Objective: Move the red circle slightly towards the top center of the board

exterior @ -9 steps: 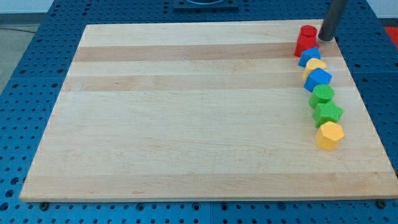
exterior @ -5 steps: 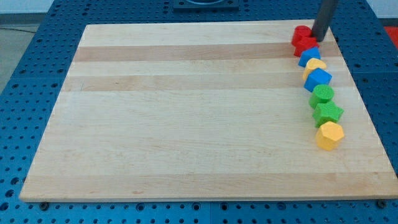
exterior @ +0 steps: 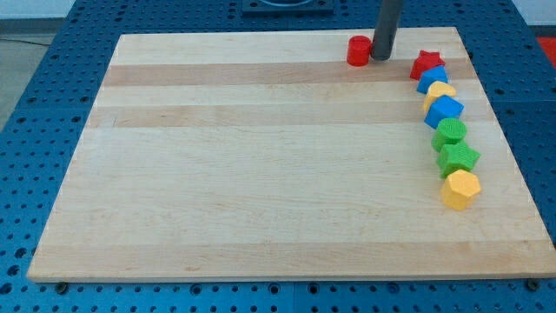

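The red circle (exterior: 358, 50) is a short red cylinder near the top edge of the wooden board (exterior: 261, 174), right of the top centre. My tip (exterior: 381, 57) touches its right side. A red star (exterior: 426, 63) lies apart to the right, at the head of a column of blocks.
Down the right side runs a column: a blue block (exterior: 432, 78), a yellow block (exterior: 440, 91), a blue block (exterior: 445, 110), a green block (exterior: 450, 131), a green star (exterior: 458, 157) and a yellow hexagon (exterior: 460, 188). Blue pegboard surrounds the board.
My tip has swept left along the top edge, pushing the red circle away from the red star and toward the top centre. The other blocks stayed put.
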`<state>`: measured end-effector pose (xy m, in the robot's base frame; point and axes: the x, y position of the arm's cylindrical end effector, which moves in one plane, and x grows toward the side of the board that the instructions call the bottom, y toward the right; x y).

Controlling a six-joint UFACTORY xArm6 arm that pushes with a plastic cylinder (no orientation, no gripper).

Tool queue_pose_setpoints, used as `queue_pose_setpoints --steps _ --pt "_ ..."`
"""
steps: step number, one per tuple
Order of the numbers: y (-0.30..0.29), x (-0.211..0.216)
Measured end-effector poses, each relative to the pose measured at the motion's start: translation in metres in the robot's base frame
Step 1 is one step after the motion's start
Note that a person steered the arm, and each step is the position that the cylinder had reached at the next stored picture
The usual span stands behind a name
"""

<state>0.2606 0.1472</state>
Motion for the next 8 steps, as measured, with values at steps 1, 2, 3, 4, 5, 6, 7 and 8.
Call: queue_pose_setpoints --steps 1,2,3,4,5,6,7,8 --pt "0.000 -0.003" --pt "0.002 -0.008" --pt "0.050 -0.008" --pt "0.114 -0.008" --pt "0.154 -0.005" --pt "0.145 0.020" --pt "0.121 0.027" --pt "0.102 0.032"
